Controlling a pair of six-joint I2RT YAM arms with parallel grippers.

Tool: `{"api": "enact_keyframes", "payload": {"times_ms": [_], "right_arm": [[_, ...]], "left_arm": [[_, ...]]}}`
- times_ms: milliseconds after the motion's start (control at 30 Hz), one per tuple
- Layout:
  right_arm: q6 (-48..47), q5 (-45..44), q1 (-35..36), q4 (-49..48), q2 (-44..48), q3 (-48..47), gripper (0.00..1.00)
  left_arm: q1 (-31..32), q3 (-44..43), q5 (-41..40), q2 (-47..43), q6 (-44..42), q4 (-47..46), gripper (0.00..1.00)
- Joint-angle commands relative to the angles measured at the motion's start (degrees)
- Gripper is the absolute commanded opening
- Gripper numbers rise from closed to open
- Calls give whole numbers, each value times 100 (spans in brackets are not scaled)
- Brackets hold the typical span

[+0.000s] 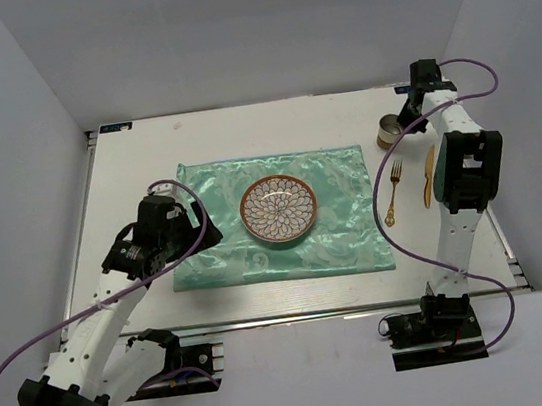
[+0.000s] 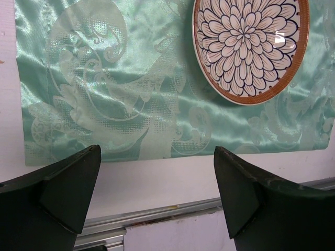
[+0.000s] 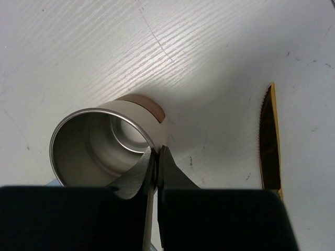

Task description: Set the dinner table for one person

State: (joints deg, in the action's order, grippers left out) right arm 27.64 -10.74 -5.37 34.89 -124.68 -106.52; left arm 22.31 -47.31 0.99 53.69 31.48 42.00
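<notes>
Right end effector (image 3: 155,157) pinches the rim wall of the cylindrical steel cup (image 3: 84,149), upper right of the white tabletop (image 1: 142,150) that fills the top view. Thin-edge pinch, bite depth hard to judge. The cup could pivot or slip on lift and hit the gold knife (image 3: 270,141) nearby. Left end effector (image 2: 157,157) spread wide over the mint-green cloth (image 2: 104,94).

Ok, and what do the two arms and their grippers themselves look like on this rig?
The left arm and right arm are both built from white tubular links with black joint housings. A purple cable loops along each. The left gripper and right gripper have matte black, wedge-shaped fingers.
</notes>
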Motion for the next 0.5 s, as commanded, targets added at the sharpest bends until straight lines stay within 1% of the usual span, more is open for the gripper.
{"api": "enact_keyframes", "payload": {"times_ms": [0,100,133,300,333,367,400,433,467], "right_arm": [[49,-68,-44,-88,128,-141,0],[84,-165,-8,-166,532,-80,0],[75,-121,35,-211,811,-19,0],[-118,-77,369,-457,1542,535,0],[-162,-42,483,-527,1604,623,0],[-206,89,519,-536,1622,702,0],[-241,107,728,-484,1614,738,0],[-241,99,791,-283,1588,712,0],[-241,116,1009,-194,1553,703,0]], "left_arm": [[-7,29,24,-105,-28,-34,98],[-7,11,-3,-113,-28,-25,98],[-7,20,-11,-122,-20,-25,98],[-7,29,-12,-236,24,-8,98],[-7,29,-12,-245,33,-7,98],[-7,20,-229,-263,42,1,98],[-7,20,-249,-263,51,10,98],[-7,20,-266,-280,51,10,98],[-7,11,-301,-289,68,19,98]]}}
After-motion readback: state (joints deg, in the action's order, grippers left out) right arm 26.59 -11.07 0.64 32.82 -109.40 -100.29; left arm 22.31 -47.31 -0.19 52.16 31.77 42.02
